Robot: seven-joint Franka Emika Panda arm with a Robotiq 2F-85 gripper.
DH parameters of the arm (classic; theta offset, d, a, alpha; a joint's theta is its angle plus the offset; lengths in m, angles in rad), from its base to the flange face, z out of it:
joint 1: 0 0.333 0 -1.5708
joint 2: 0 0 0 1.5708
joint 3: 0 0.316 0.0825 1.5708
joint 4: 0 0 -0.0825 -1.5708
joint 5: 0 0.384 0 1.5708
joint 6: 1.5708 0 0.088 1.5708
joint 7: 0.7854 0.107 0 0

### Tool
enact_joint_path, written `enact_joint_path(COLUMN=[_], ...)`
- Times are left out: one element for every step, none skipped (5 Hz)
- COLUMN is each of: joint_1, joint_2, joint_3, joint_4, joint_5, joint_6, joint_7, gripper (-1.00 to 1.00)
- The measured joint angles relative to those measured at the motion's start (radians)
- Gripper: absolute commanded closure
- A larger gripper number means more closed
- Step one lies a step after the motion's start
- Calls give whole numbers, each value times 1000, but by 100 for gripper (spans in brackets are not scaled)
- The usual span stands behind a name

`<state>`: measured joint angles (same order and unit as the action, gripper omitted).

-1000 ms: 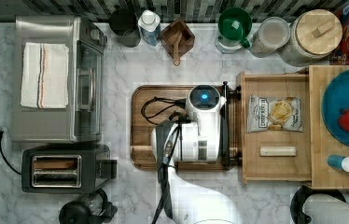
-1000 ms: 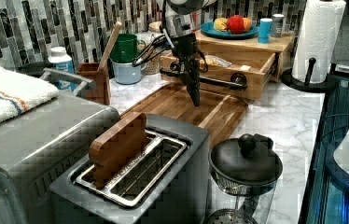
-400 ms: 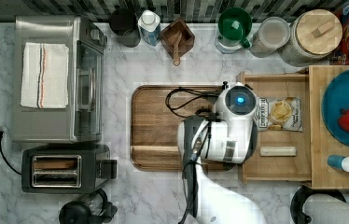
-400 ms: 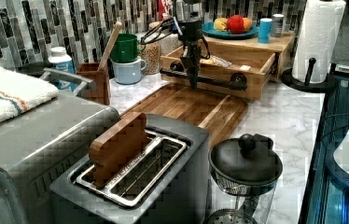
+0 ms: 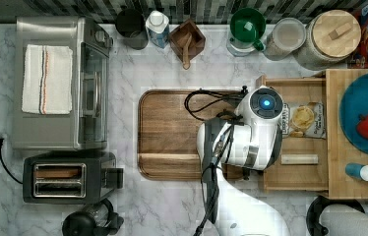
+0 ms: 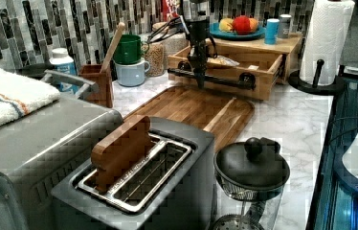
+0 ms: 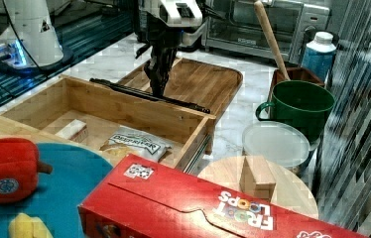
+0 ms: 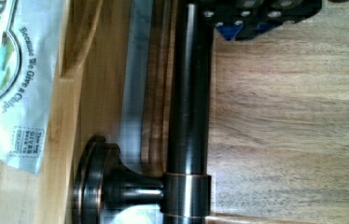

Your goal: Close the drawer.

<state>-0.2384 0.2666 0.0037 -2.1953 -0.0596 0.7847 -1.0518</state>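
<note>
Drawer still pulled out at 3 o'clock of the board in the top view. Gripper down at the handle; I cannot tell its finger state. I'd push squarely mid-bar, straight in, no sideways load

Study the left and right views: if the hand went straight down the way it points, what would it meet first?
Probably the cutting board, just in front of the drawer's black handle. The hand points down beside that bar; depth is unclear.
</note>
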Motion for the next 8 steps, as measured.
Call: enact_joint_path(joint_1=[-15,-44,-78,-115,-143,-191,-230,-235], joint_2=[2,26,62,92,129,170,193,194], joint_3=[-1,-2,-2,-12,-45,-56,-81,-109], joint_4=[4,45,105,146,203,271,305,307], joint_5=[21,61,95,104,110,111,108,111], joint_6=[-2,-55,-99,-103,-125,-133,-103,-69], joint_7=[-21,-108,-231,-298,-354,-401,-405,-406], gripper=[100,100,100,100,100,100,100,100])
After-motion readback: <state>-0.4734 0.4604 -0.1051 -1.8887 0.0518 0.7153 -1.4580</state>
